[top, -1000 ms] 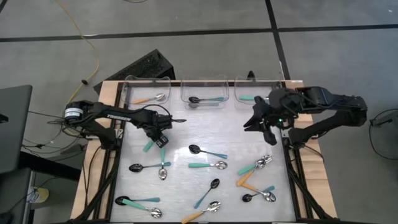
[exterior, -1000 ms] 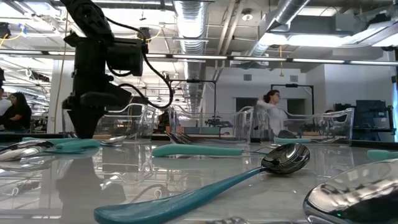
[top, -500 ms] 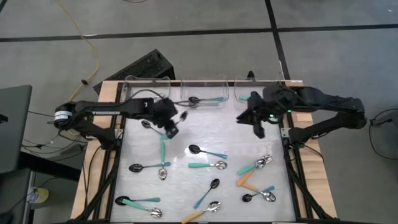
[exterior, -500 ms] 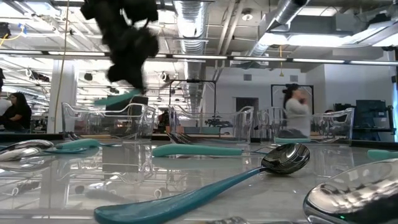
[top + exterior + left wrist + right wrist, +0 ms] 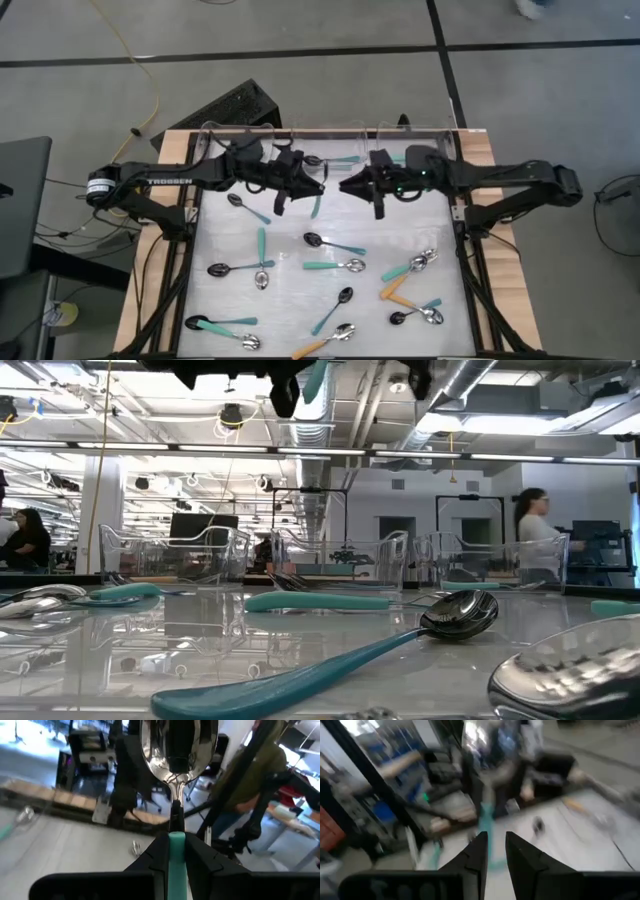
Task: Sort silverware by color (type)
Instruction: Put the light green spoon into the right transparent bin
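Moved since a second ago: both arms have swung in from the table's sides and now nearly meet over the far middle, just in front of the clear bins [image 5: 325, 140].
Left gripper [image 5: 300, 185]: clamped on a teal-handled spoon [image 5: 176, 780], handle pinched between the fingers, shiny silver bowl sticking out ahead. It's up off the table.
Right gripper [image 5: 362, 187]: hanging close to the left one. Fingers look a little apart in its wrist view, with something teal between them, but it's smeared, so I can't tell if it's holding anything.
Rest of the silverware [image 5: 335, 243]: still scattered over the white tabletop [image 5: 290, 300], a few pieces already in the bins at the far edge.
How I'd do this step: looks like a carry to a bin, maybe a handoff. Keep the arms from bumping, get the bowl past the bin's rim before letting go, and drop it with its own kind.
Materials: slim smooth plastic handles in teal or orange, bowls mirror-polished silver or glossy black. Tabletop is glossy enough to reflect the spoons in the low view. Bins are thin see-through plastic with rounded corners.
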You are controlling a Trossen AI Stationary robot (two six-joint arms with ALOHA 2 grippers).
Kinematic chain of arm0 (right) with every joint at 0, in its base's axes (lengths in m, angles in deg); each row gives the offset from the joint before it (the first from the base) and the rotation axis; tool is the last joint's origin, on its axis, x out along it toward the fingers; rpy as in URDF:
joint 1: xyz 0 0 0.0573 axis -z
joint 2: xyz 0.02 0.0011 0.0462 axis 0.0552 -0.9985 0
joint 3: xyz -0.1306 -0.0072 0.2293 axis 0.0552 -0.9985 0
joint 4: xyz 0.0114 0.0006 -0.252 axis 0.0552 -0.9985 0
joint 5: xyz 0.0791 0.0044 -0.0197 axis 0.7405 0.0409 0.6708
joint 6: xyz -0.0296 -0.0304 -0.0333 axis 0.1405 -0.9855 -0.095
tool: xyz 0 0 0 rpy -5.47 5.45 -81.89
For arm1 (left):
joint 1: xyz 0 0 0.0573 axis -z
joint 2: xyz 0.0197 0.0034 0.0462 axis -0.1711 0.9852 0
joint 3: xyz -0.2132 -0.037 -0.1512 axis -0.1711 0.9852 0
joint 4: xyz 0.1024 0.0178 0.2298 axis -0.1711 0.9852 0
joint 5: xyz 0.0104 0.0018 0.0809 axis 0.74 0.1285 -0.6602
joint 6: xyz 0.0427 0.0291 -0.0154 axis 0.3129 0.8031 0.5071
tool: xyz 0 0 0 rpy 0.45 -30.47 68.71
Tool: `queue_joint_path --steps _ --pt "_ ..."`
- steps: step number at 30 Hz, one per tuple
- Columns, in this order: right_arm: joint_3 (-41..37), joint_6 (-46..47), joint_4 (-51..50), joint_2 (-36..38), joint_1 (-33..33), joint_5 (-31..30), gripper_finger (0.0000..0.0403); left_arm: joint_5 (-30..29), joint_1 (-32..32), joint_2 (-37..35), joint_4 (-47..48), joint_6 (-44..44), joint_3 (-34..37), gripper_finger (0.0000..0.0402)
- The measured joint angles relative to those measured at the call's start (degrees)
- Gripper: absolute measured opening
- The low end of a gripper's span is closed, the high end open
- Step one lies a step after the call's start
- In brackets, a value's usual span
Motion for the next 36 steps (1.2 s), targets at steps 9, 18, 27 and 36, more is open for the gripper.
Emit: queue_joint_path --steps 9,18,27,36 --pt "0.1 -1.1 16.4 -8.9 -0.5 0.0 0.0093 0.8 0.0 0.1 -0.5 0.0 0.0 0.0023" --pt "0.0 -1.7 20.7 -10.9 -0.5 -1.1 0.0093 -0.8 0.0 0.0 1.5 0.0 0.0 0.0023" --pt "0.0 -1.0 19.1 -10.6 0.8 -1.8 0.0082 -6.9 0.0 0.0 1.7 -0.2 0.0 0.0023" --pt "0.1 -0.3 17.7 -10.7 1.7 -1.9 0.0072 -7.5 0.0 0.0 2.4 0.3 0.0 0.0023"
